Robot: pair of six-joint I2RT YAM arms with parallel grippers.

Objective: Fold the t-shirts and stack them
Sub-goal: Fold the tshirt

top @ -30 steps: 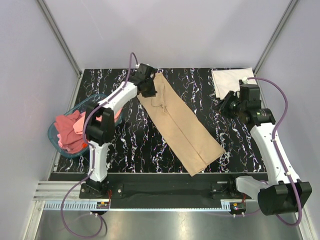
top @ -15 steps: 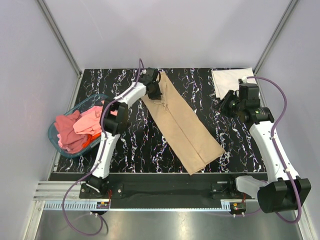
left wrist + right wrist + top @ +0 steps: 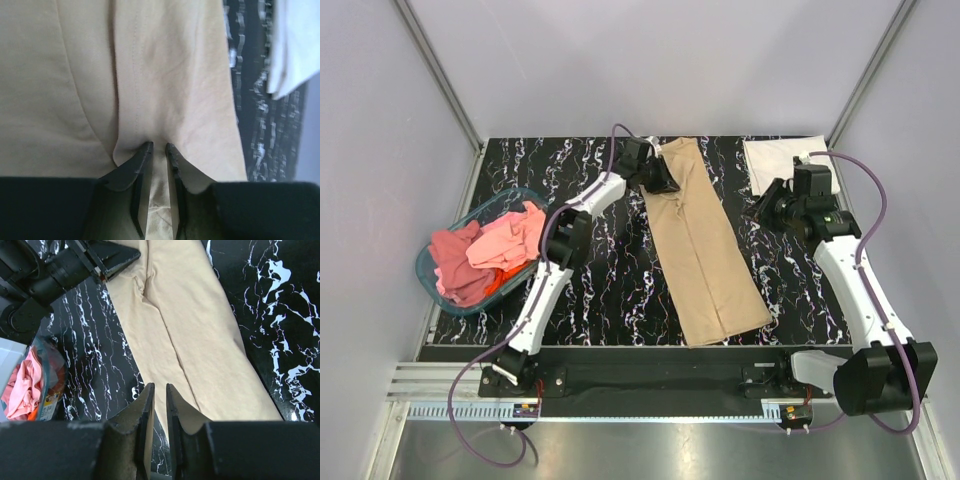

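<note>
The black marbled table (image 3: 570,300) carried the tan t-shirt (image 3: 700,250), folded into a long strip along its middle. At left, pink and red t-shirts (image 3: 480,255) filled the blue basket (image 3: 425,270). A folded white t-shirt (image 3: 775,160) lay at the far right corner. My left end effector (image 3: 159,146), jaws a slit apart, touched a pucker at the strip's far end, but I couldn't tell whether it gripped. My right end effector (image 3: 160,386) hovered narrowly parted and empty.

Setting: robotics lab test cell. Plain pale walls (image 3: 670,60) on aluminium struts (image 3: 440,75) enclose a black marbled counter (image 3: 610,290). The left arm (image 3: 545,290) and right arm (image 3: 860,290) bolt to a slotted metal rail (image 3: 650,410), and purple cables (image 3: 460,400) trail.
</note>
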